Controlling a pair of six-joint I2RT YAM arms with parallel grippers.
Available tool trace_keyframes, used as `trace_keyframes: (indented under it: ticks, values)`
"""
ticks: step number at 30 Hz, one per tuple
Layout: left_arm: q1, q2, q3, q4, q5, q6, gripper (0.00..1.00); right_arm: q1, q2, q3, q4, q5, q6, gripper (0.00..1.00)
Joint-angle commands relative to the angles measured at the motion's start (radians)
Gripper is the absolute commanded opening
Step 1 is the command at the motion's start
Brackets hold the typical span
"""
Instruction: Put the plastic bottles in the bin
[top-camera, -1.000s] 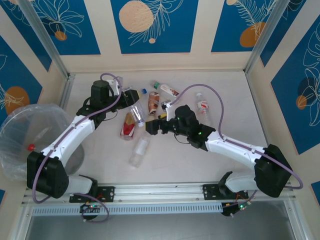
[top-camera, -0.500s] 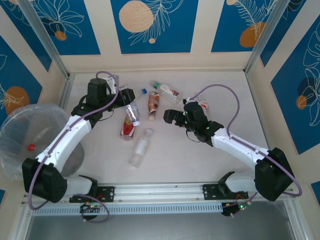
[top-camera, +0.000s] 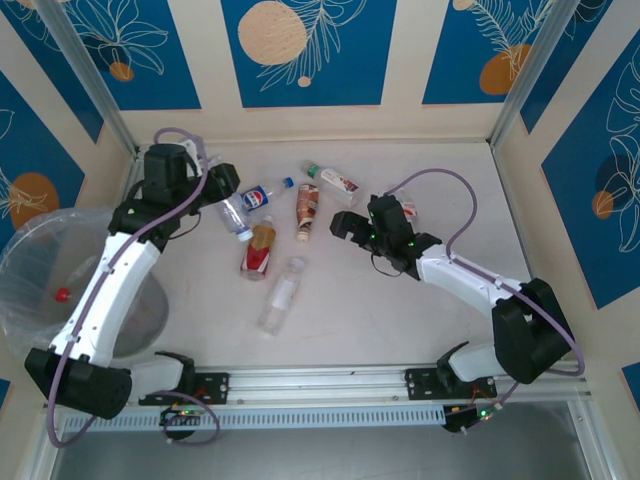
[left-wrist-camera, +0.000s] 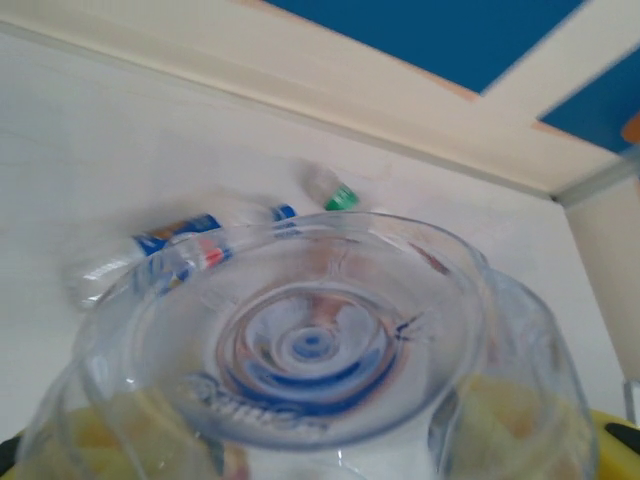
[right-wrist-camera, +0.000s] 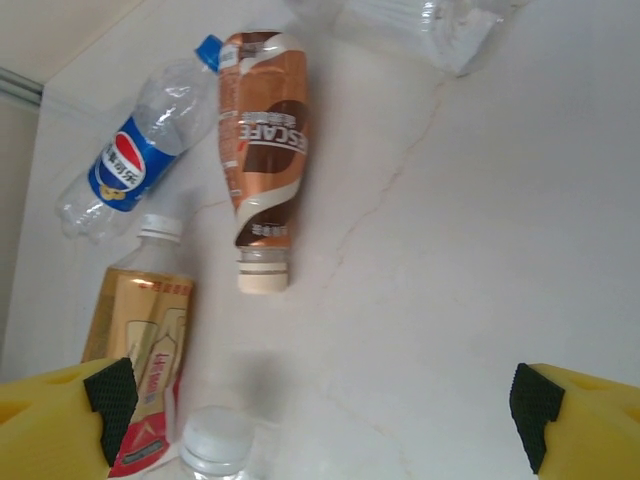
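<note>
My left gripper (top-camera: 222, 190) is shut on a clear plastic bottle (top-camera: 235, 216), lifted above the table's far left; in the left wrist view the bottle's round base (left-wrist-camera: 315, 345) faces the camera. The bin (top-camera: 40, 250), lined with a clear bag, stands left of the table with a red cap (top-camera: 62, 295) inside. Several bottles lie on the table: a Pepsi one (top-camera: 264, 194) (right-wrist-camera: 135, 160), a brown one (top-camera: 307, 205) (right-wrist-camera: 262, 140), a gold-red one (top-camera: 258, 250) (right-wrist-camera: 145, 370), a clear one (top-camera: 282, 292), a green-capped one (top-camera: 334, 180). My right gripper (top-camera: 350, 222) (right-wrist-camera: 320, 400) is open over bare table.
Another small bottle with a red label (top-camera: 405, 210) lies just behind my right wrist. A metal rail (top-camera: 320, 382) runs along the near edge. Walls close the table at the back and on the right (top-camera: 520, 200).
My left arm has swung left and up with the clear bottle, uncovering the Pepsi bottle. My right gripper has drawn back to the right, away from the bottle cluster.
</note>
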Motion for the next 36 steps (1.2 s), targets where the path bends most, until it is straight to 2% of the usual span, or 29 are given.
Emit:
trace_keyframes:
  ticks: [1,8,16,22,26,30,36]
  values:
    - [0.055,-0.055,0.096,-0.158,-0.151,0.052,0.53,-0.006,0.031,0.066,0.035,-0.071,0.018,0.98]
    - [0.175,-0.111,0.191,-0.255,-0.183,0.131,0.54,-0.006,0.097,0.119,0.042,-0.133,0.034,0.97]
    - [0.244,-0.115,0.339,-0.358,-0.398,0.263,0.54,-0.006,0.154,0.150,0.044,-0.188,0.049,0.97]
    - [0.253,-0.136,0.354,-0.351,-0.504,0.327,0.54,-0.006,0.168,0.177,0.020,-0.202,0.035,0.97]
    - [0.256,-0.127,0.397,-0.378,-0.662,0.388,0.54,-0.006,0.176,0.191,0.006,-0.212,0.025,0.96]
    - [0.257,-0.148,0.379,-0.382,-0.791,0.427,0.54,-0.006,0.186,0.199,-0.001,-0.218,0.027,0.96]
    - [0.259,-0.215,0.236,-0.340,-0.942,0.473,0.54,-0.006,0.206,0.213,-0.009,-0.240,0.031,0.96]
